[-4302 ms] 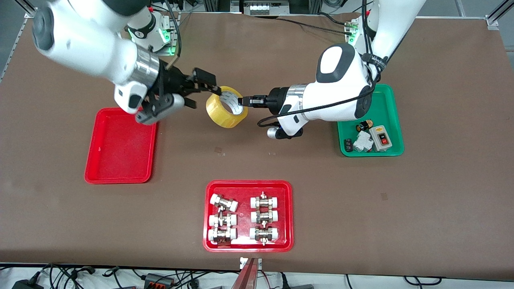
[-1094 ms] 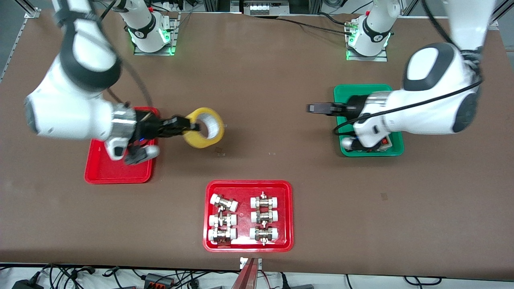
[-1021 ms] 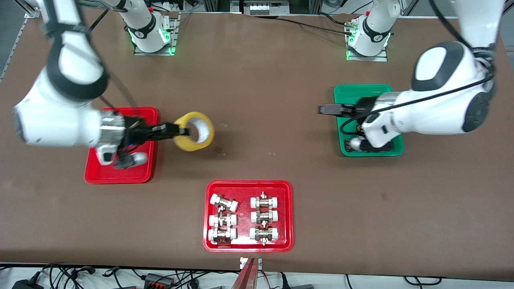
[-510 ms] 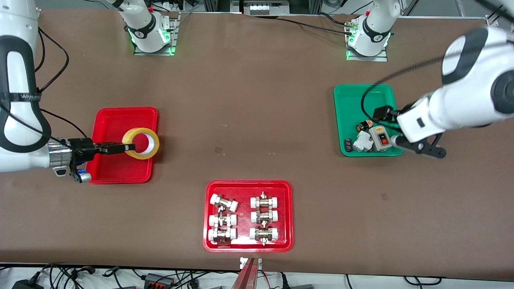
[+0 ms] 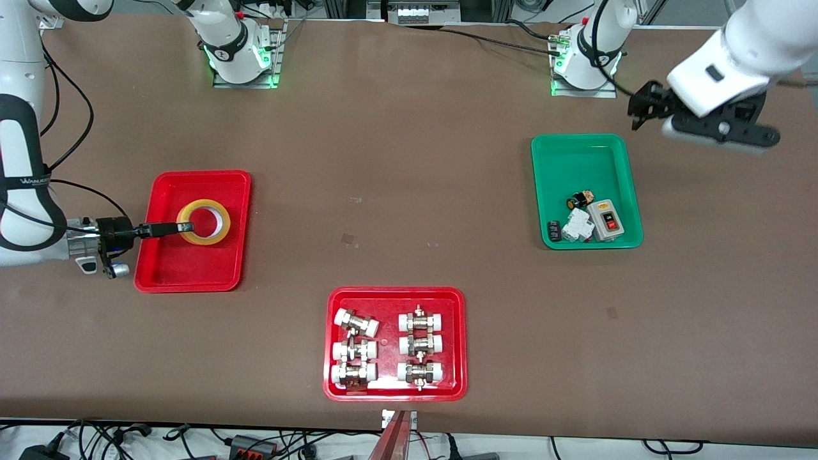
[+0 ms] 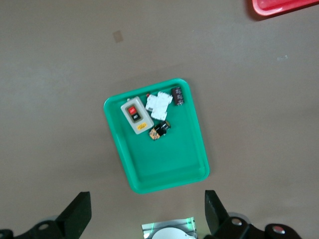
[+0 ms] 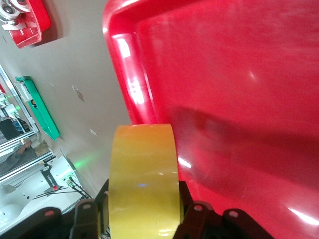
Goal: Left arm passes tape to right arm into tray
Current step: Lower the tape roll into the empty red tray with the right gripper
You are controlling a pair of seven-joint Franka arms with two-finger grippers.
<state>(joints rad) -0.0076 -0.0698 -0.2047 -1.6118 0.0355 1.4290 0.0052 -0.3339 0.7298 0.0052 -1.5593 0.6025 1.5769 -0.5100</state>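
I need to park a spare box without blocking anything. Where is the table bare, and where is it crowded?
Bare table lies between the plain red tray and the green tray, and toward the left arm's end beside the fittings tray. Crowded: that tray, the green tray's nearer end, and the plain tray, where the right gripper holds the tape. The left gripper waits open, raised.

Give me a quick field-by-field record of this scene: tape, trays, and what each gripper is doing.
tape: yellow roll, over the plain red tray
right gripper: shut on the roll's rim, over that tray
left gripper: open, holding nothing, above the table by the green tray
green tray contents: switch box and small electrical parts
fittings tray: red, nearest the front camera, six white-capped fittings
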